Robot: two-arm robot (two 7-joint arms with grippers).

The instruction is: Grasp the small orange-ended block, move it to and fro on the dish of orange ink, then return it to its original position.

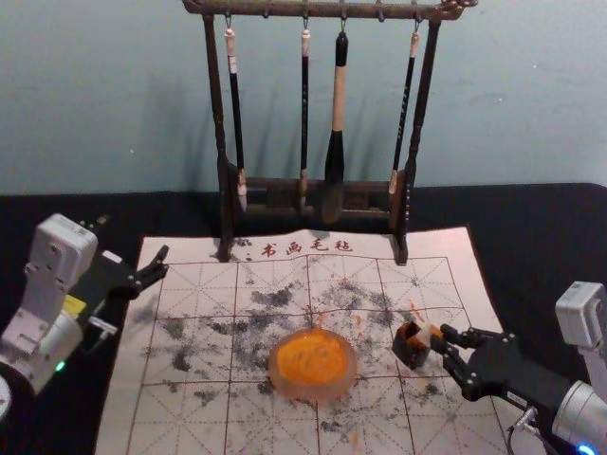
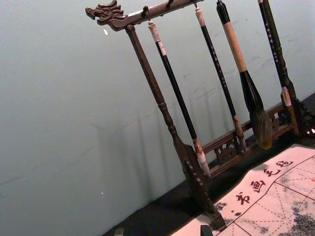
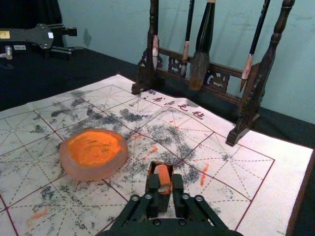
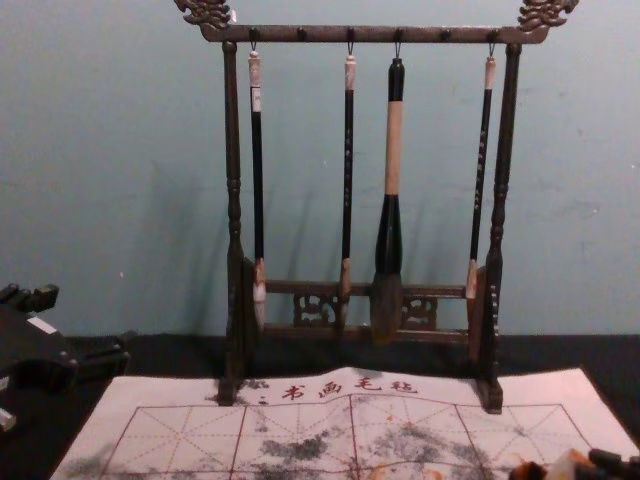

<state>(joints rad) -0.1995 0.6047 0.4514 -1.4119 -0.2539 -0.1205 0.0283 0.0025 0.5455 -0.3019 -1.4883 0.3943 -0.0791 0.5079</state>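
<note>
My right gripper [image 1: 444, 339] is at the right side of the mat, shut on the small orange-ended block [image 1: 426, 333], which slants at the dark open box [image 1: 411, 347]. In the right wrist view the gripper [image 3: 166, 185] has a finger on each side of the block [image 3: 163, 176], with the box [image 3: 153, 168] just behind it. The dish of orange ink [image 1: 312, 364] lies to their left on the mat, apart from them. My left gripper [image 1: 152, 268] is parked open at the mat's left edge; its tips [image 2: 162, 231] stand wide apart in the left wrist view.
A dark wooden rack [image 1: 228, 204] with several hanging brushes stands at the back of the mat [image 1: 199, 417]. Ink-stained grid squares lie around the dish. Black cloth [image 1: 560, 223] borders the mat, and a pale wall rises behind the rack.
</note>
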